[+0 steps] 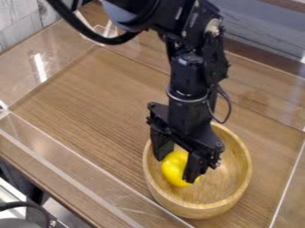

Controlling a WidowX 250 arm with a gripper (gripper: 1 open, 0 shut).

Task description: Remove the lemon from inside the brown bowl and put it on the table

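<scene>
Resting inside brown bowl (226,198): lemon (177,169)

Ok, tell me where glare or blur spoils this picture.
Camera view: white glare streaks the clear acrylic wall at upper left; the hand, lemon and brown bowl are fairly sharp; the dark bottom-left corner is blurred.

walls: low clear acrylic panels (71,40) catching glare
corner, bottom left: dark, blurred equipment (24,212)
light: bright, from overhead
</scene>
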